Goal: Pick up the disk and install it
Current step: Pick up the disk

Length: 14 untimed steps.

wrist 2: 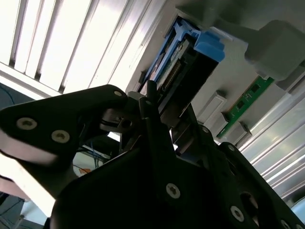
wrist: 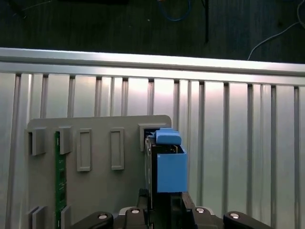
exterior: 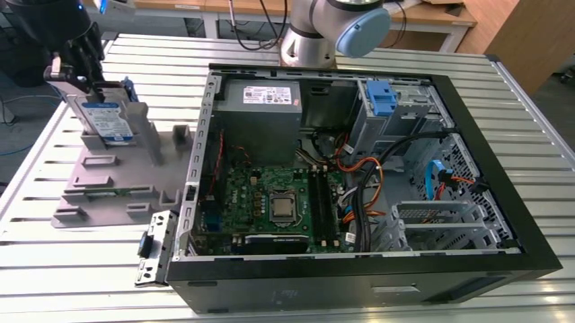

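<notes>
Fingers [wrist 2: 151,102]: narrow, closed on the disk [exterior: 110,120], one against each flat face; exact contact lost in shadow in both wrist views.
Gripper [exterior: 81,79]: far off toward the exterior view's left, at the disk's top edge; upper body cut off by the frame edge.
Disk position: upright on edge in a slot of the grey holder [exterior: 108,182], outside the computer case [exterior: 530,259]; lower edge hidden in the slot.
Blue side rail [wrist: 169,171]: seen end-on in the first wrist view, covering most of the disk's thin edge.
Holder: flat on the slatted metal worktop [exterior: 72,269], just beside the case on the exterior view's left; green memory stick [wrist: 60,176] lying in another slot.
Case: open on its side; grey power-supply box [exterior: 260,101] at the far side, motherboard [exterior: 269,195] nearer, blue latch piece [exterior: 382,97] right of the box.
Case's right half: partly hidden behind black and orange cables [exterior: 378,175].
Arm [exterior: 324,30]: rising behind the case's far wall, cut off above.
</notes>
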Each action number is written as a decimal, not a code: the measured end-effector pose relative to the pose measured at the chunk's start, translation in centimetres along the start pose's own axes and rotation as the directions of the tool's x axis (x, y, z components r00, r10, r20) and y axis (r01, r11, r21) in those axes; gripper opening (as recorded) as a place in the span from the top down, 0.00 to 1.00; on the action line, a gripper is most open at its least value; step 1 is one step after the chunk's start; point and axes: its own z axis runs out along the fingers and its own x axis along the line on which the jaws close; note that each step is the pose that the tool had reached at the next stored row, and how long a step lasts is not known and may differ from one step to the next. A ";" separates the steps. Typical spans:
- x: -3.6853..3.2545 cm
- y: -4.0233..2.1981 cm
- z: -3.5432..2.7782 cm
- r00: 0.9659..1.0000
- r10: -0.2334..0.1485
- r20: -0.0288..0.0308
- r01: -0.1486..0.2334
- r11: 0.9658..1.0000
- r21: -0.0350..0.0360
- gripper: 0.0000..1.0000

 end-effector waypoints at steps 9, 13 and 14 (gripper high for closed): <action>0.00 0.00 0.05 0.998 0.060 0.002 -0.060 0.998 0.004 0.64; 0.00 0.00 -0.05 0.998 0.060 0.002 -0.060 0.998 0.005 0.64; -0.01 0.00 -0.07 0.998 0.060 0.002 -0.060 0.998 0.005 0.64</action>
